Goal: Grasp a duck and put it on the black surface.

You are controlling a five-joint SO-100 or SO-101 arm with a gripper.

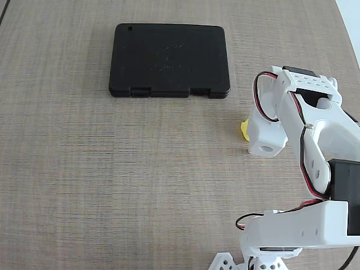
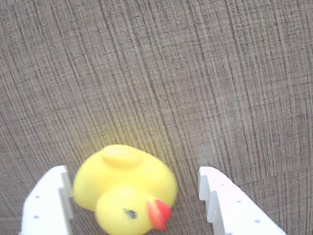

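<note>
We log the white two-finger gripper (image 2: 132,196) low over the table, its jaws standing apart with the small bright yellow rubber duck with the orange-red beak (image 2: 124,188) between them. In the wrist view the left finger (image 2: 49,203) sits right against the duck's flank, possibly touching; the right finger (image 2: 230,203) stands clear, with bare table between it and the beak. So the duck is bracketed but not clamped, and it rests on the brown wood-grain table (image 2: 195,73). We judge the off-centre bracket to follow from the approach line: closing now would probably push the duck toward the left finger before the grip settles, and the rounded body could roll or squirt out.

In the fixed view the white arm (image 1: 306,140) hides nearly all of the duck; only a yellow sliver (image 1: 244,129) shows at the left edge of the gripper housing. The flat matte black rectangular plastic slab with rounded corners (image 1: 169,59) lies well apart, toward the upper left, notched tabs along its near edge, nothing on it. We read the step as pre-grasp: closing, lifting and carrying are not yet done.
</note>
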